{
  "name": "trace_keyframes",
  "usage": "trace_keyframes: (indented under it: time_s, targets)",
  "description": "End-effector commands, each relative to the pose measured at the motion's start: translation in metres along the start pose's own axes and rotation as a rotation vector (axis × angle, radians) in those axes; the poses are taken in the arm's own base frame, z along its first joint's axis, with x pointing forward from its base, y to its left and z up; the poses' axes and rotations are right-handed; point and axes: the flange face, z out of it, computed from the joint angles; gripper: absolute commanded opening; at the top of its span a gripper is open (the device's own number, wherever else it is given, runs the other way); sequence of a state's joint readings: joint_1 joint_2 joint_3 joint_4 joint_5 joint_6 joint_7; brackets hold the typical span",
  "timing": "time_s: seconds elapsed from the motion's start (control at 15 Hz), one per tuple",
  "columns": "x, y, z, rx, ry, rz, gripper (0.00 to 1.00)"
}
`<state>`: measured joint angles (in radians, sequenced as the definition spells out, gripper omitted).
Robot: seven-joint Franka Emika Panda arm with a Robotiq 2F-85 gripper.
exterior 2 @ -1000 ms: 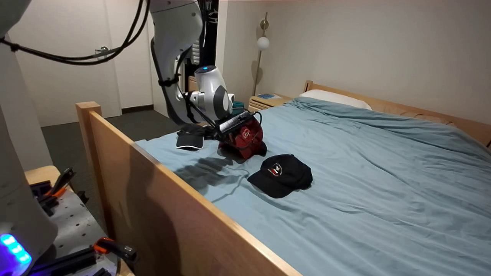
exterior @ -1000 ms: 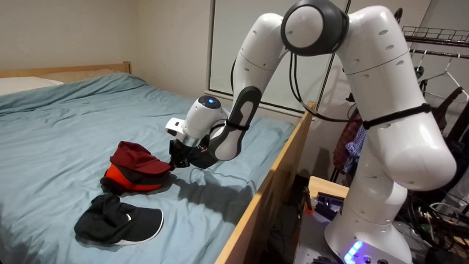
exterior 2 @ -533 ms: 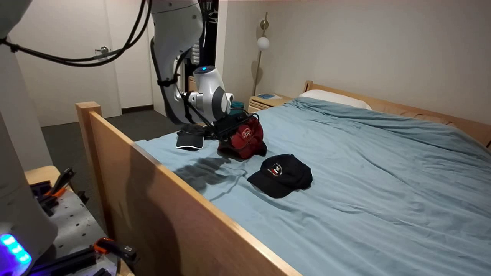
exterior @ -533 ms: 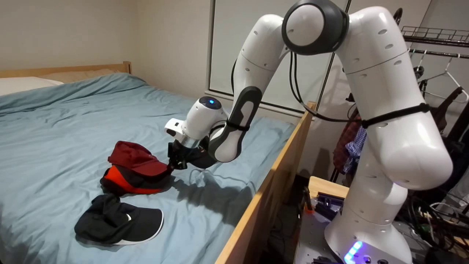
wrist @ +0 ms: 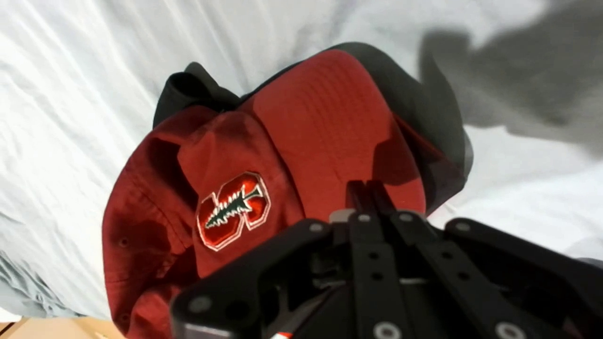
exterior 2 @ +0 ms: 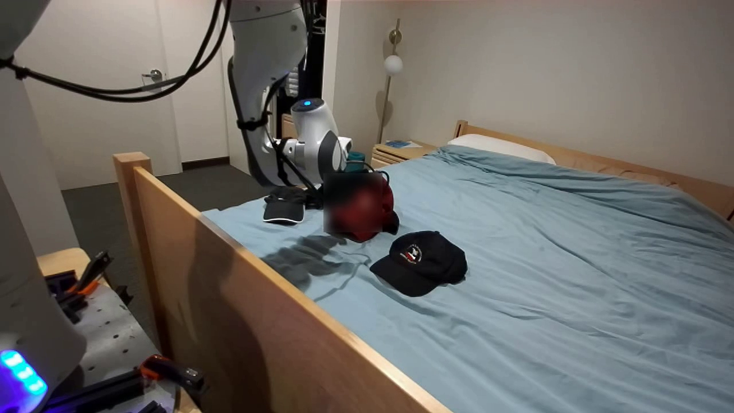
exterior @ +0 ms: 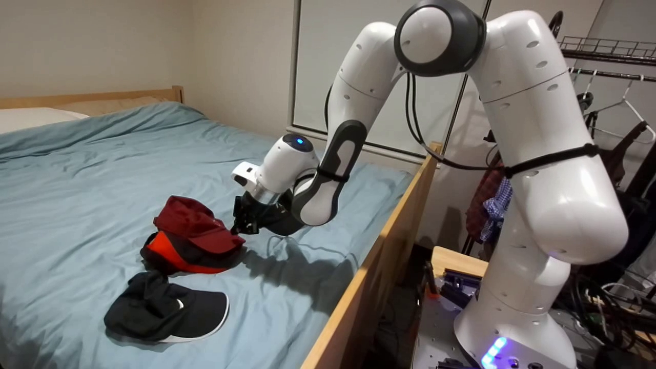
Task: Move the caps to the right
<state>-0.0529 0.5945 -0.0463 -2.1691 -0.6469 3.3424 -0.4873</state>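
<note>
A maroon cap (exterior: pixel 192 223) lies on top of a black and orange-red cap (exterior: pixel 177 252) on the bed. The wrist view shows the maroon cap (wrist: pixel 330 122) with its emblem and brim, and dark brim edges of the cap beneath. My gripper (wrist: pixel 365 186) is shut, its fingertips together over the maroon brim; nothing shows between them. In an exterior view the gripper (exterior: pixel 241 228) is at the brim's edge; whether it touches is unclear. A black cap with a white-edged brim (exterior: pixel 169 310) lies beside the stack. Another black cap with an emblem (exterior 2: pixel 424 261) lies on the other side.
The caps lie on a blue-green bedspread (exterior: pixel 92 205). A wooden footboard (exterior 2: pixel 275 287) stands between the robot base and the bed. A blurred patch covers the gripper area in an exterior view. Cables (exterior 2: pixel 166 80) hang along the arm.
The maroon brim, which met the fingertips before, now reaches slightly past and below them. The gripper has moved only slightly. The other caps have not moved.
</note>
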Motion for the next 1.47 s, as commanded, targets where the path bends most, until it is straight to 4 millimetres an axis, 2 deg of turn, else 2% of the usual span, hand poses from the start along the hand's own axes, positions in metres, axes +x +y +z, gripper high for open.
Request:
trace_keyframes:
  time_s: [0.0, 0.2, 0.6, 0.73, 0.87, 0.93, 1.2, 1.33, 1.4]
  targets:
    - [0.001, -0.012, 0.003, 0.036, 0.030, 0.035, 0.31]
    - [0.010, -0.024, 0.010, 0.053, 0.042, 0.018, 0.49]
    - [0.021, -0.021, 0.025, 0.006, 0.051, -0.010, 0.88]
    - [0.023, -0.016, 0.029, -0.032, 0.066, -0.008, 0.98]
    - [0.023, -0.014, 0.036, -0.064, 0.086, 0.012, 1.00]
    - [0.035, 0.001, 0.036, -0.065, 0.088, 0.026, 1.00]
    - [0.040, 0.011, 0.048, -0.093, 0.089, 0.064, 1.00]
    - [0.038, 0.009, 0.052, -0.090, 0.081, 0.079, 1.00]
    - [0.031, 0.002, 0.054, -0.077, 0.066, 0.091, 1.00]
